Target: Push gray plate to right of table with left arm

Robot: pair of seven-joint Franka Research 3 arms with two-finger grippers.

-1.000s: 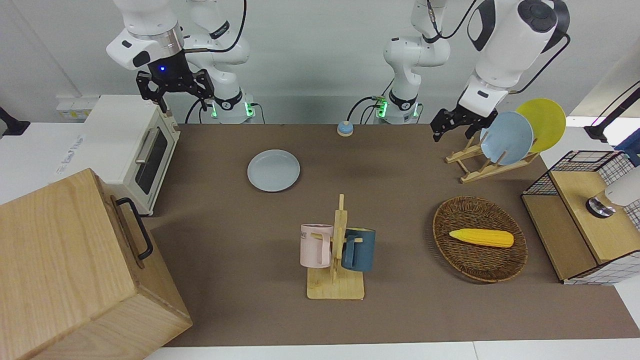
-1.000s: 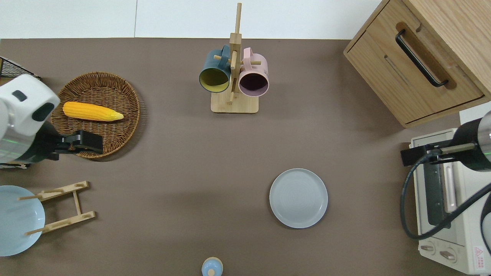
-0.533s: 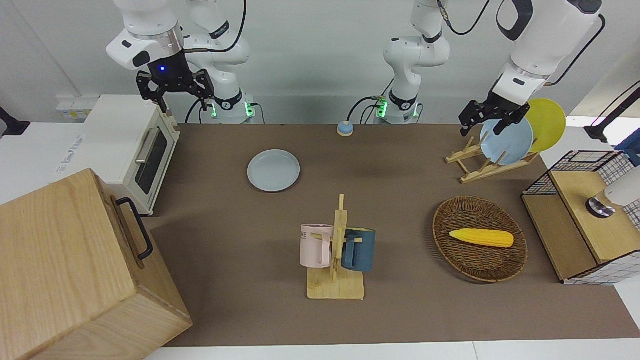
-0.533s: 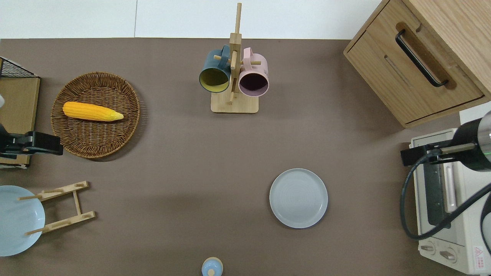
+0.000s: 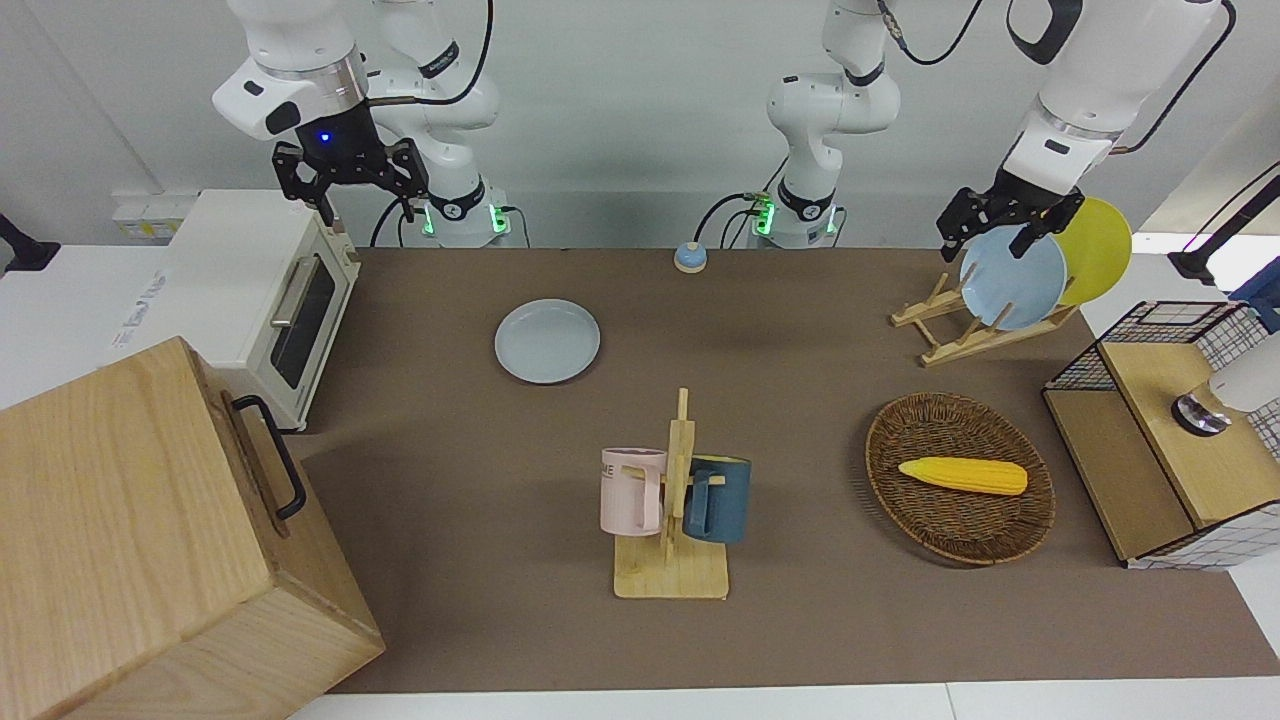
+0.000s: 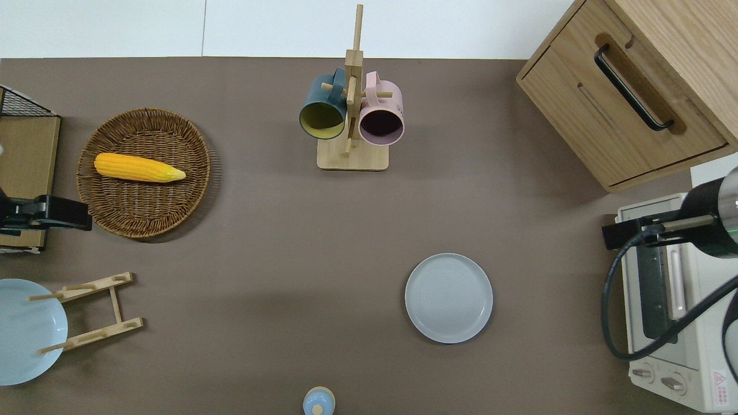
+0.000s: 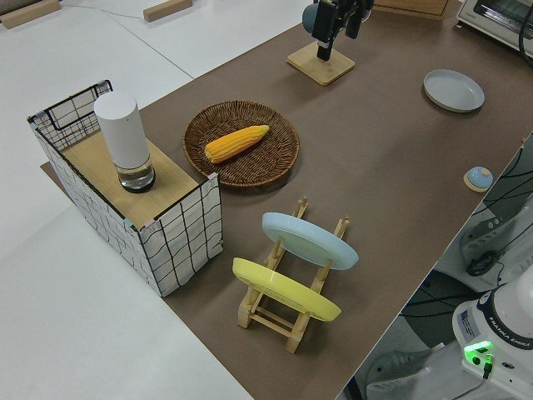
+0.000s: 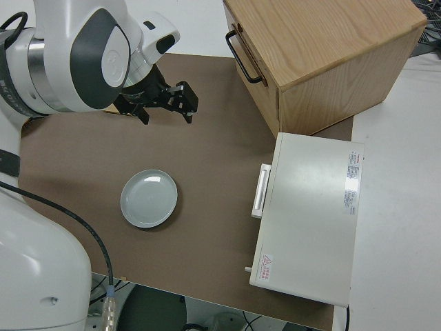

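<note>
Gray plate (image 6: 448, 298) seen flat on table (image 6: 277, 230), toward right arm's end, untouched. Left gripper (image 5: 1008, 218) raised over wicker basket's (image 6: 144, 173) outer edge, fingers seemingly spread. Right arm parked.

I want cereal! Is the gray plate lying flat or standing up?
Flat. The gray plate lies on the table, rim up, nothing on it.
</note>
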